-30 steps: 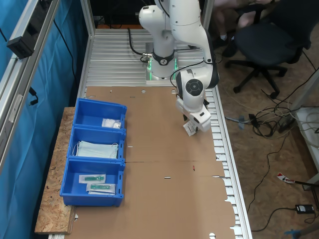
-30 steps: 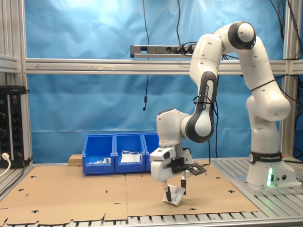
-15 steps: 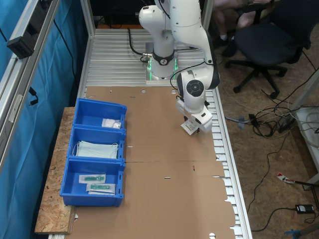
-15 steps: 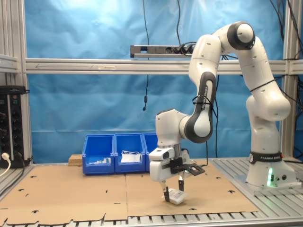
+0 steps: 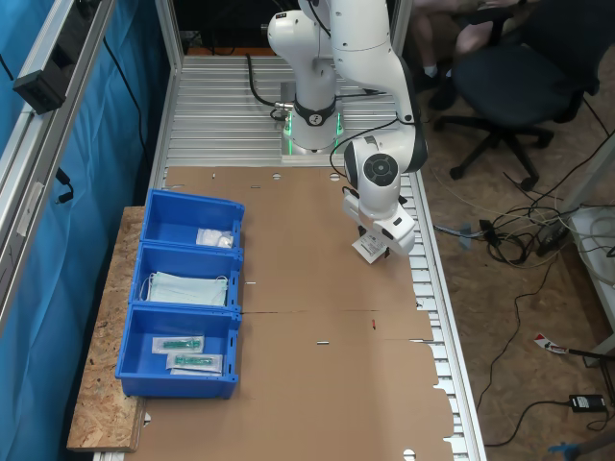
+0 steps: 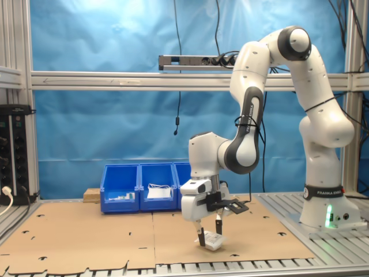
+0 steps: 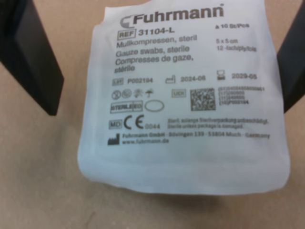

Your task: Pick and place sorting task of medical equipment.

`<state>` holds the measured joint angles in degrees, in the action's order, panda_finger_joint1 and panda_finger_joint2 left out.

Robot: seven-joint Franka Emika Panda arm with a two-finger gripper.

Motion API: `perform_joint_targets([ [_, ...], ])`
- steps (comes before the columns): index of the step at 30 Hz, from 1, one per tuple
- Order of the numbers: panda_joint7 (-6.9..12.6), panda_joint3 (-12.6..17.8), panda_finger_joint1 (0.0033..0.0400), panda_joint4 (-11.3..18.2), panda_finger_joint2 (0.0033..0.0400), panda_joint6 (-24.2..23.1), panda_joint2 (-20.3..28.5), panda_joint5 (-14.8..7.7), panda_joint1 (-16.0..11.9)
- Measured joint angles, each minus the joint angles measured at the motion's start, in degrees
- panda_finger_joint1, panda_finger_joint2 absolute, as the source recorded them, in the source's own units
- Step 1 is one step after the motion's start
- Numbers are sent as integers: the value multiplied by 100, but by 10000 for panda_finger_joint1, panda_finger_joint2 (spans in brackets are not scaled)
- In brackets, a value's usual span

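Fingers point(image 7: 35, 57) of the gripper point(image 6: 209, 235) stand wide open, one on each side of the white sachet point(image 7: 186, 90), and they hold nothing. In the wrist view there is a gap between the left finger and the sachet.

The sachet lies flat on the brown cardboard worktop point(image 5: 307, 384), right under the gripper. In the first exterior view it is near the worktop's right edge, well apart from the blue bins point(image 5: 187, 307) at the left. The far bin already holds another white sachet point(image 5: 215, 238).

What could go wrong? I think the sachet is thick and soft. If the fingers close too high, they may miss it. If they do catch it, it may crumple or slip out. The fingers might also push into the cardboard and shove the sachet sideways.
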<state>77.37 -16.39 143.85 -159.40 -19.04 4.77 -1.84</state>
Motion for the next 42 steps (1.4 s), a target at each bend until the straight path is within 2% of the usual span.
perform_joint_targets([
  [23,17,0,400,-110,400,0,-294,0,20],
  [42,17,0,400,-127,400,0,-311,0,20],
])
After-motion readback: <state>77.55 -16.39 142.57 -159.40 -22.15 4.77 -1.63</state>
